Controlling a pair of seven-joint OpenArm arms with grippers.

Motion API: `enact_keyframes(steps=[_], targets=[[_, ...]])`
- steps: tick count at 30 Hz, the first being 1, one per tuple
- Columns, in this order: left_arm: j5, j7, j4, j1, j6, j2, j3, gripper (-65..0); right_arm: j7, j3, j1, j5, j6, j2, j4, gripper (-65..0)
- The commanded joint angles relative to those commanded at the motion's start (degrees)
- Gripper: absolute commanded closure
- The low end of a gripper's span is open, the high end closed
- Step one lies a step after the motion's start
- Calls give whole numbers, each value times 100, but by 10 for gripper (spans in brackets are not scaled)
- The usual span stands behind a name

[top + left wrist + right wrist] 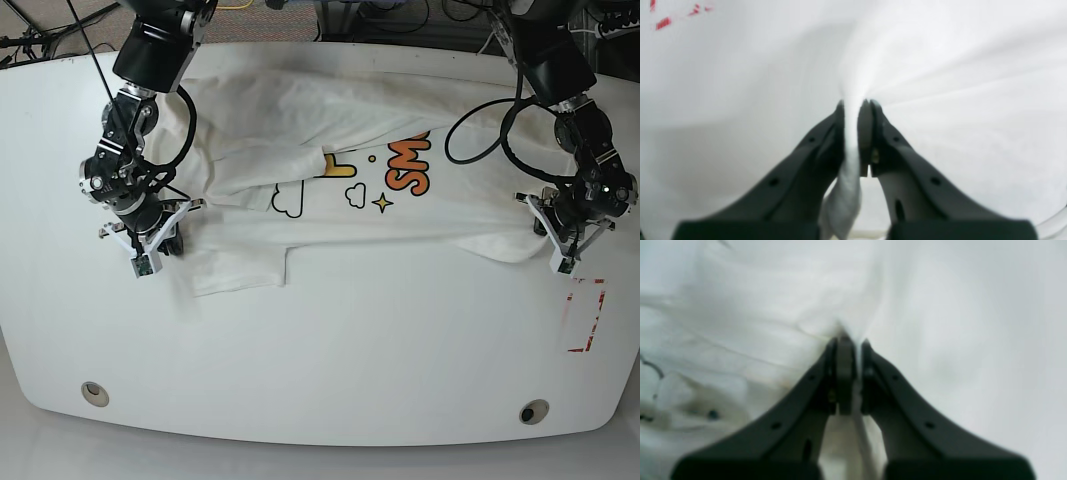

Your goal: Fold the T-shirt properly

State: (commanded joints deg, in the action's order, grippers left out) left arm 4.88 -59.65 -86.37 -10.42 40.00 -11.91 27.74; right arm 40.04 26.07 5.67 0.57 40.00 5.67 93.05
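T-shirt (330,215) print up on surface (330,370); orange letters "SM" readable, rest folded under. Left end effector (857,103) and right end effector (849,340) both clamped on white fabric.

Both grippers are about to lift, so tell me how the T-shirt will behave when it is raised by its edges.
The T-shirt will probably sag between the grips: it lies wrinkled and partly folded on the table. It looks light, as thin cloth bunches between the left gripper. The right gripper pinches only a narrow fold, so it may slip.

Robotics lab; white table (320,380), two arms, cables (40,40).
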Motion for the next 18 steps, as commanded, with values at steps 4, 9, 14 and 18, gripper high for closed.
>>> enact_keyframes(steps=[4,9,14,18], targets=[[9,0,-9,141,0,-114,9,0,246,0,-255,0,0,-141,589,0],[9,0,-26,202,0,-149,193,0,290,0,-598,0,0,-211,1187,0],[0,0,-281,299,0,-149,484,0,545,0,-879,-9,0,-334,1723,0],[9,0,-651,448,0,-149,519,0,809,9,-1073,-9,0,-369,2180,0]])
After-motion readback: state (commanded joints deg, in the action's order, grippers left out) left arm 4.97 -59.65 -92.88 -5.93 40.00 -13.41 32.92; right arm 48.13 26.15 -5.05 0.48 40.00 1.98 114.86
